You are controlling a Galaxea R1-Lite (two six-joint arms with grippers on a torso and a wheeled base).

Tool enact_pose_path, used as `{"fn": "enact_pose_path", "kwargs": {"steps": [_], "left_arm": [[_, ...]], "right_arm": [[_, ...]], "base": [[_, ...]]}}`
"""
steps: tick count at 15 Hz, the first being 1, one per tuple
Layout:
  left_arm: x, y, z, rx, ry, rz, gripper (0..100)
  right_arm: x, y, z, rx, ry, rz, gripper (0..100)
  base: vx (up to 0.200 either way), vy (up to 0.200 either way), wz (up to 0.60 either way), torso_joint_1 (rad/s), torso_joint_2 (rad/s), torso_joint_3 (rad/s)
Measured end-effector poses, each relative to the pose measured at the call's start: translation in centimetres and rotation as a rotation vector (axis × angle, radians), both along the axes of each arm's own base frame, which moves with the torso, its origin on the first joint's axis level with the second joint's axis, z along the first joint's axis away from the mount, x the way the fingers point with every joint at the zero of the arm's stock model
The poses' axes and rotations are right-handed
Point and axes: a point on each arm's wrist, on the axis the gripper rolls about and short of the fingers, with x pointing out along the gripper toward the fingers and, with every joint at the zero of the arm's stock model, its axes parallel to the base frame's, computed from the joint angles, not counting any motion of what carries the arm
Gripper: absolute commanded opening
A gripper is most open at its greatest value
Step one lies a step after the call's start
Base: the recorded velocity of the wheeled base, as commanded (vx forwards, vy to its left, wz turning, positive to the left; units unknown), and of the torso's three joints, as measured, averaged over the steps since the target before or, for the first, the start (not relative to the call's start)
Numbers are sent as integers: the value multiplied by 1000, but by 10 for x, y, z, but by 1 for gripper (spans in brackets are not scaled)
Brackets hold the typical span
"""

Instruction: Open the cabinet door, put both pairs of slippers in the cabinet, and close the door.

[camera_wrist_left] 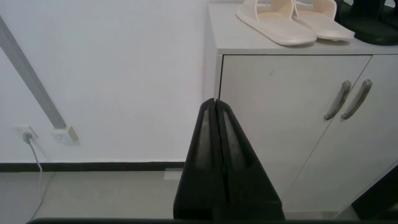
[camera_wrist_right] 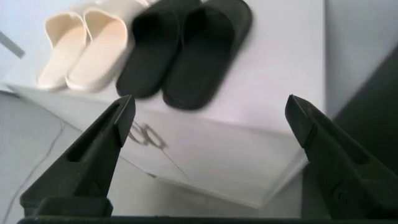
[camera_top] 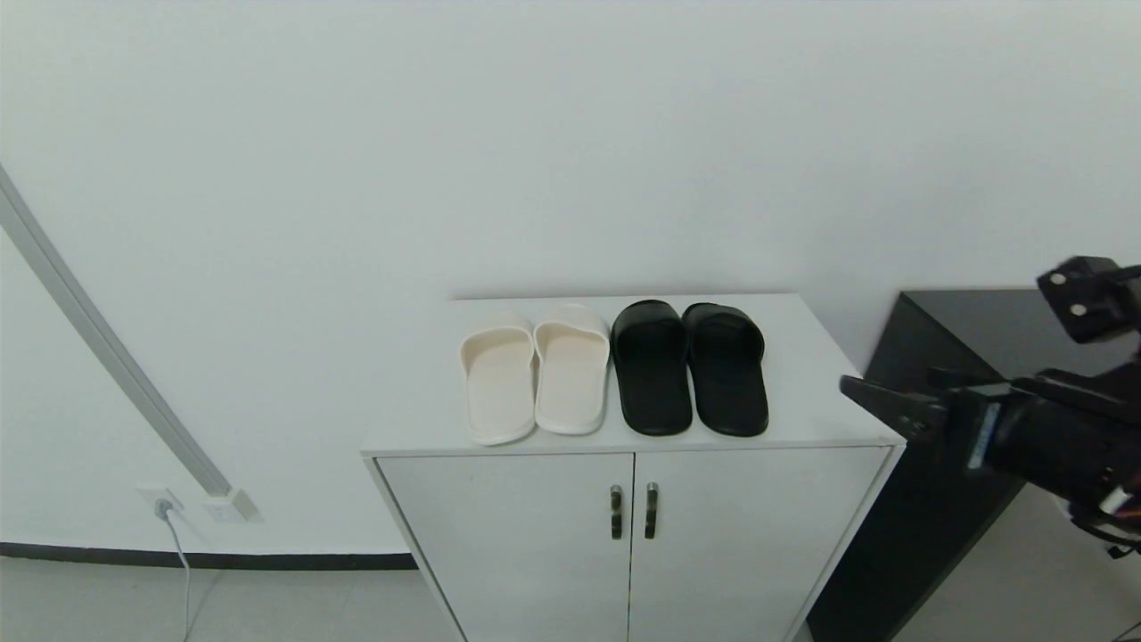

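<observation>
Cabinet (camera_top: pixel 829 374) – white, set against the white wall. Left door (camera_top: pixel 508 535) and right door (camera_top: pixel 749 526) both shut, meeting at the centre seam. One upright metal handle on each door: left handle (camera_top: pixel 616 511) and right handle (camera_top: pixel 652 510), just beside each other on either side of the seam.

Cream pair of slippers (camera_top: pixel 562 370) flat on the cabinet top, left of centre, soles down, toes toward the wall, heels near the front edge. Black pair of slippers (camera_top: pixel 655 370) placed the same way, right of centre, inner black slipper touching or nearly touching the inner cream one. Bare strip of top toward the right edge.

Right gripper (camera_top: pixel 891 392) held off the right front corner of the cabinet, about level with the top, clear of cabinet and slippers. Fingers spread wide, nothing between them. Seen from the right wrist view, same gripper (camera_wrist_right: pixel 209 106) framing the right front corner and the heels of the black pair (camera_wrist_right: pixel 180 50).

Left gripper (camera_wrist_left: pixel 215 106) low in front of the left front corner, below the top edge, apart from the door. Fingers pressed together, empty.

Elsewhere – black cupboard (camera_top: pixel 945 339) to the right of the cabinet; grey conduit (camera_top: pixel 98 339) slanting down the wall; wall socket (camera_top: pixel 160 504) with a plugged-in cable (camera_top: pixel 183 562).
</observation>
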Motion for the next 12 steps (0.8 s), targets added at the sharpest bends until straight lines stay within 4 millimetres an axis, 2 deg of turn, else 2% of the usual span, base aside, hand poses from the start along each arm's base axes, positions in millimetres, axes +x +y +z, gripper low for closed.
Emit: {"fn": "enact_pose_path", "kwargs": {"steps": [2, 5, 12], "left_arm": [[0, 0, 0, 0, 0, 0, 0], [0, 0, 0, 0, 0, -1, 0], [0, 0, 0, 8, 1, -15, 0]], "right_arm": [[20, 29, 7, 0, -2, -26, 100], [52, 67, 4, -24, 3, -86, 100], [126, 130, -20, -56, 3, -194, 100]], "base": [[0, 0, 0, 0, 0, 0], [0, 0, 0, 0, 0, 0], [0, 0, 0, 0, 0, 0]]}}
